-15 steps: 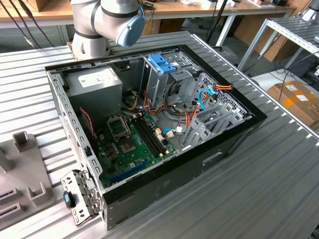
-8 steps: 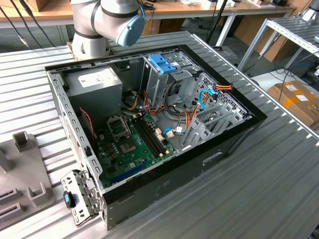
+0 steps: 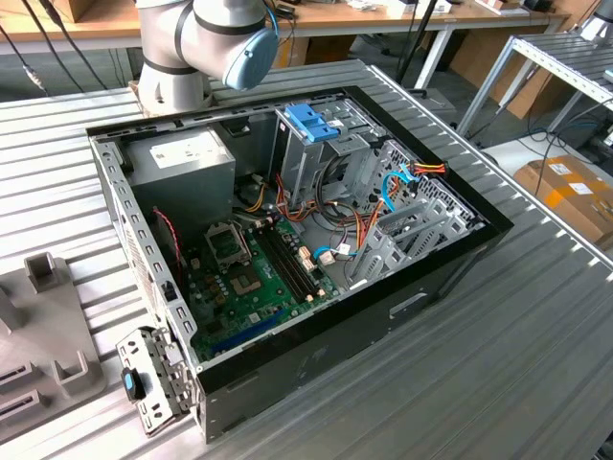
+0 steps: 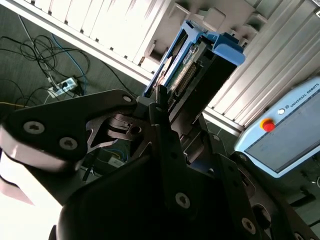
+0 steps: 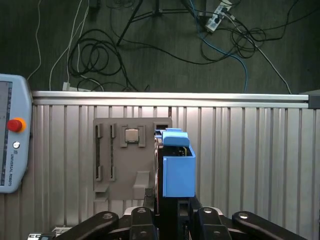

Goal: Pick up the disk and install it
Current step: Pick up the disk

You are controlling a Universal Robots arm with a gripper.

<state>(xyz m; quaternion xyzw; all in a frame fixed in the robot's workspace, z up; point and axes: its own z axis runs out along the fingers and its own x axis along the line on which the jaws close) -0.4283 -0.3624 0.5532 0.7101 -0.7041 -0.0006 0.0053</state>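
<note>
**Operator:** Where's my disk, and what has hold of it?

**Spotter:** Your black two-fingered tool (image 5: 167,202) is clenched on the flat grey-metal disk (image 5: 178,167) in its light-blue plastic carrier. In both wrist views the disk stands on edge, gripped at one end. It hangs over the ribbed aluminium worktop (image 5: 250,150), with the grey slotted fixture plate (image 5: 125,160) below it.

**Operator:** What should I worry about?

**Spotter:** You hold only one end, so I judge that a jolt could tilt the disk or let it slip, and a drop would land on hard metal ridges. The open black computer case (image 3: 402,316) sits mid-frame in the exterior view. Inside it, thin blue cables (image 3: 388,187) and orange wires (image 3: 429,169) lie just beside the tall metal cage with the blue plastic top (image 3: 311,125). You could snag them, or jam the carrier if it goes in crooked.

**Operator:** And the room?

**Spotter:** A dark floor (image 5: 280,30) strewn with loose cables (image 5: 100,45) lies beyond the worktop. Your pale teach pendant with its red button (image 5: 10,145) sits at the worktop's edge.
</note>
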